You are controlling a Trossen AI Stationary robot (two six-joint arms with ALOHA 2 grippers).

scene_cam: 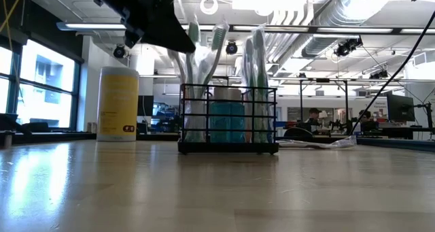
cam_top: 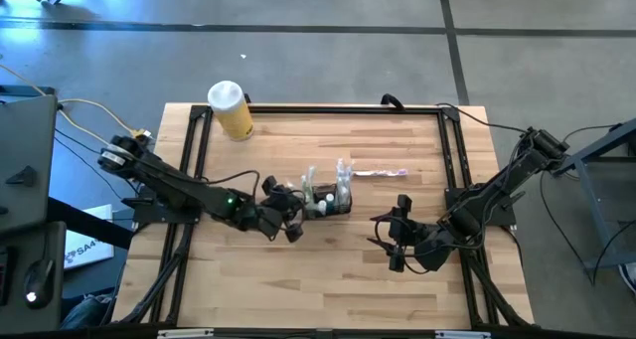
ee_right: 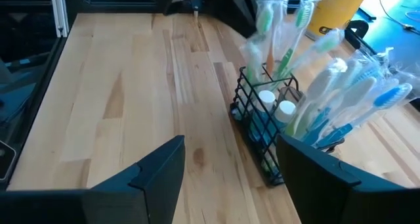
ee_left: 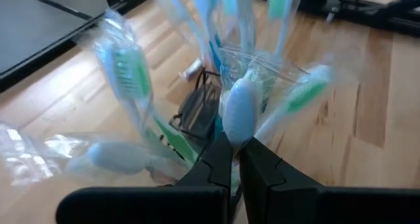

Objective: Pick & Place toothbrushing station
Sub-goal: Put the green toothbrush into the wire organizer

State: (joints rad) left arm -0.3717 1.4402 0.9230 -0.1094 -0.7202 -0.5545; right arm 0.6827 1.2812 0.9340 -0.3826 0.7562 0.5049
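The toothbrushing station, a small black mesh caddy (cam_top: 334, 206) (scene_cam: 228, 120) (ee_right: 261, 129), stands on its base mid-table. Several wrapped toothbrushes and two white-capped tubes (ee_right: 275, 104) stand in it. My left gripper (cam_top: 294, 223) (ee_left: 235, 148) is shut just left of the caddy, slanting down at the brushes' upper ends (scene_cam: 194, 38). My right gripper (cam_top: 396, 236) (ee_right: 230, 155) hovers open to the caddy's right, with nothing between its fingers. My left gripper's shut fingertips (ee_left: 223, 152) meet right under the white rounded end (ee_left: 239, 112) of a wrapped toothbrush that leans out of the caddy. They come slanting down from the table's left. Whether they pinch that end or its wrapper, or only touch it, I cannot tell.
A yellow cylinder with a white lid (cam_top: 231, 110) (scene_cam: 117, 104) stands at the far left edge. One wrapped toothbrush (cam_top: 378, 172) lies flat to the right of the caddy. Black frame rails (cam_top: 452, 170) run along the table's sides. Bare wood lies toward the near edge.
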